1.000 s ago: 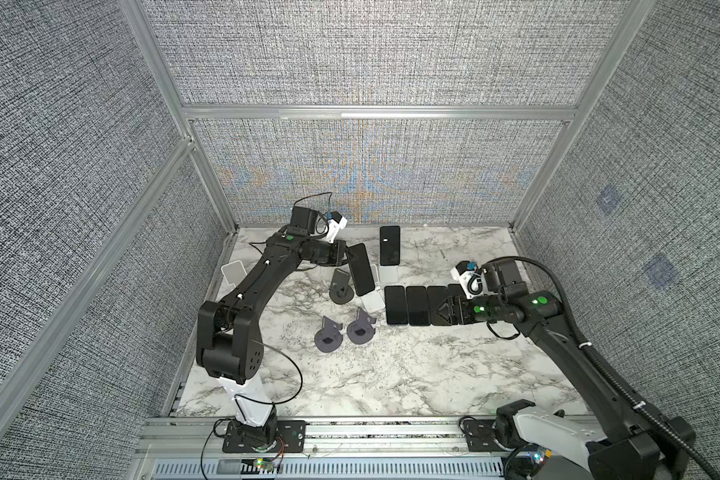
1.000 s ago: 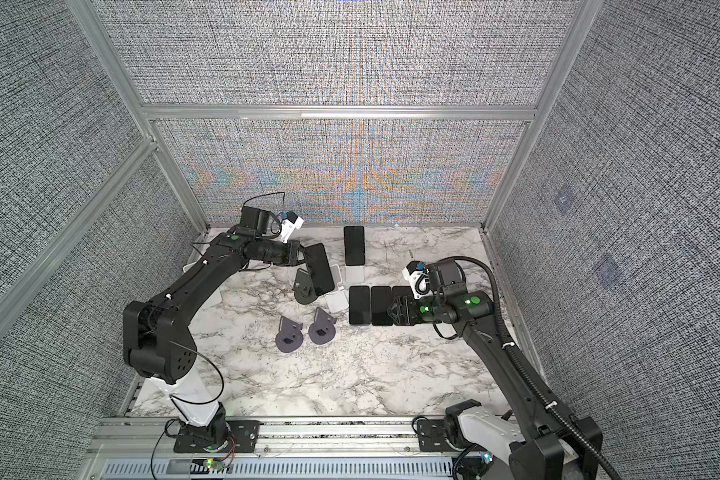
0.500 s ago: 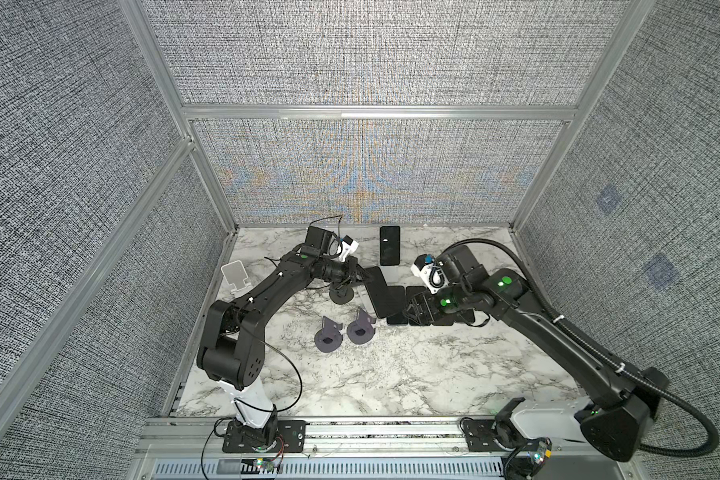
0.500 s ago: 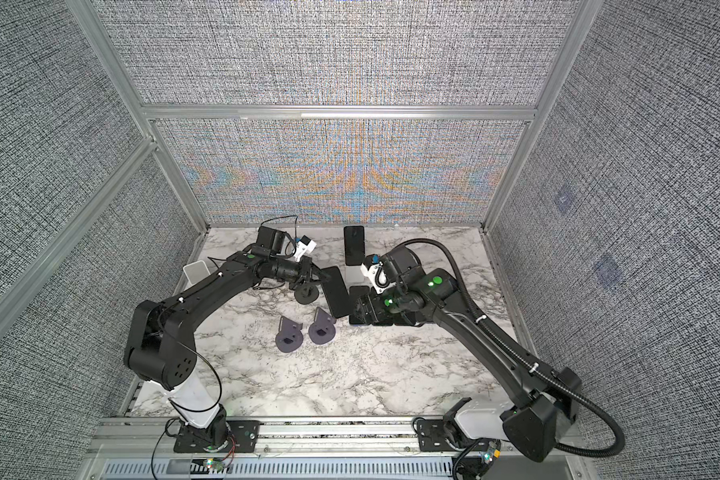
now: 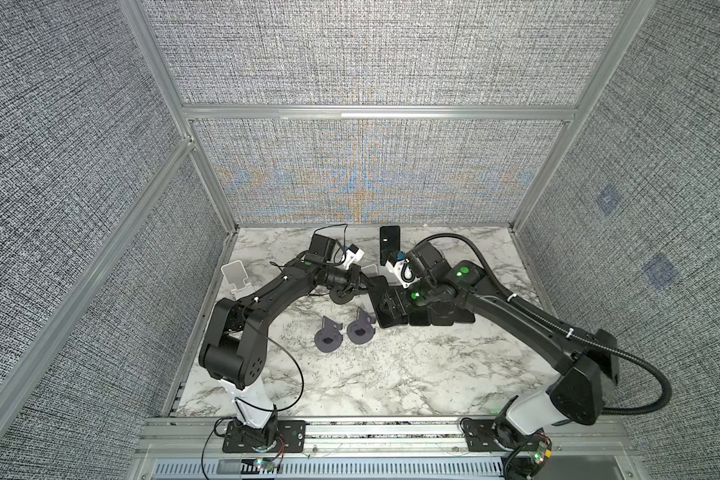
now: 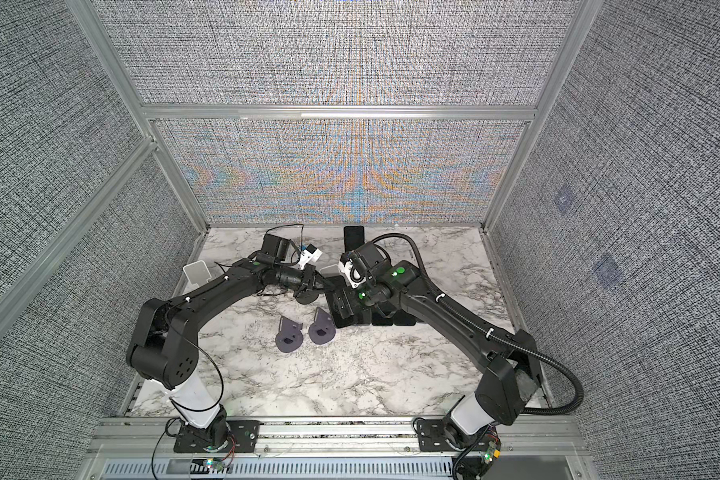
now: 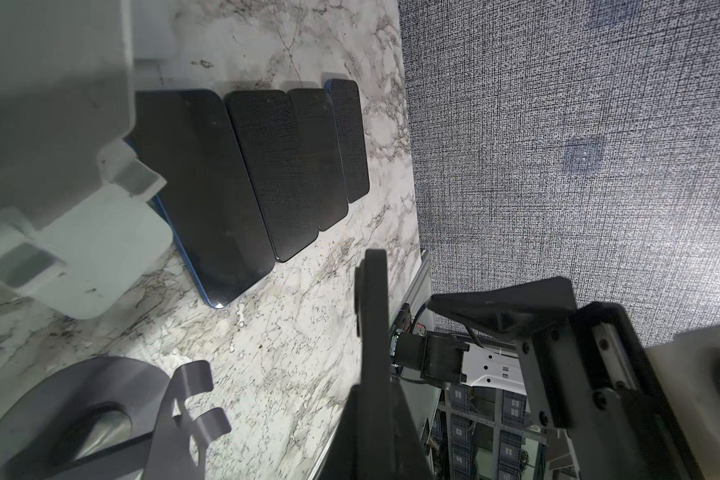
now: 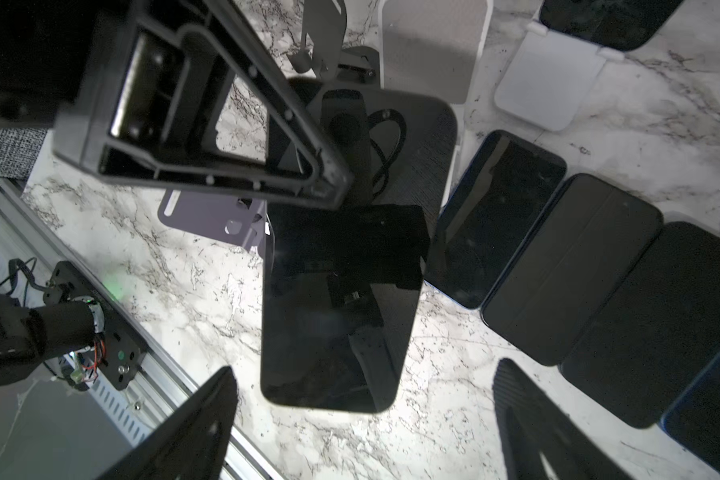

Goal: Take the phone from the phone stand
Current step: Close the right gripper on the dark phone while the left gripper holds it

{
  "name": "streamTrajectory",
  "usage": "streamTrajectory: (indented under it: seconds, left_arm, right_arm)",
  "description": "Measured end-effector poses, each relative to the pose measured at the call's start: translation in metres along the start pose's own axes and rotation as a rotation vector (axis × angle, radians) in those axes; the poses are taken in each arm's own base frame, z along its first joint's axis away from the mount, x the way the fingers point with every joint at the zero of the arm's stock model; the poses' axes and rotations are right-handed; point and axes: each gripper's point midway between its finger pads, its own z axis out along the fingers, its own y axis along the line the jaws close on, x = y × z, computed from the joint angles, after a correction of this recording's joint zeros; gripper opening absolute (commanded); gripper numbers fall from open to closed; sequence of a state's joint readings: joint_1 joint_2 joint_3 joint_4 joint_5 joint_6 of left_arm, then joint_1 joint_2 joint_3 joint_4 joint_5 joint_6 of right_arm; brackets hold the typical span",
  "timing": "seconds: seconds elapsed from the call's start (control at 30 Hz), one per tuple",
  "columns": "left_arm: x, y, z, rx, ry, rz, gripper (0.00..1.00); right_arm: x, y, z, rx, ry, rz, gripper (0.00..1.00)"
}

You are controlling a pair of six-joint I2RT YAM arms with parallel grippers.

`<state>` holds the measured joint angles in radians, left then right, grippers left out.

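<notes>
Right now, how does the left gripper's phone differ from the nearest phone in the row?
The held phone is tilted off the table; the row phone lies flat on it. The left gripper pinches the held phone's end; no gripper touches the row phone. Both screens are dark.

Just below the middle of the frame, the left gripper (image 6: 324, 284) is pinched on the upper end of a dark phone (image 6: 345, 322), which is tilted above the marble table (image 6: 350, 386). The right gripper (image 6: 343, 304) is spread over the phone's middle, and the dark phone stand (image 6: 307, 298) sits just left of it. A row of dark phones (image 6: 393, 320) lies flat to the right, two grey stands (image 6: 288, 337) stand lower left of the phone, a white stand (image 6: 195, 273) is at far left, and another phone (image 6: 354, 237) stands upright by the back wall.
</notes>
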<state>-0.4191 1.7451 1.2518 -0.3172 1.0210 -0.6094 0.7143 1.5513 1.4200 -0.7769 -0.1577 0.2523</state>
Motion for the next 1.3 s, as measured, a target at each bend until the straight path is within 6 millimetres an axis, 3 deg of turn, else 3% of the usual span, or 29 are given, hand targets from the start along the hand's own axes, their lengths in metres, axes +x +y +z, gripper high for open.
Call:
streamTrajectory:
  seconds: [0.53,0.7,1.3]
  left_arm:
    - [0.002,-0.005,0.003,0.012,0.002,0.021,0.0]
    - [0.002,-0.006,0.003,0.015,0.005,0.022,0.0]
    - [0.003,-0.007,0.005,0.013,0.007,0.026,0.0]
  right_arm:
    - [0.002,0.01,0.032,-0.045,0.022,0.028,0.85]
    - [0.0,0.009,0.037,-0.045,0.02,0.032,0.76]
    - [0.0,0.006,0.044,-0.037,0.026,0.076,0.59]
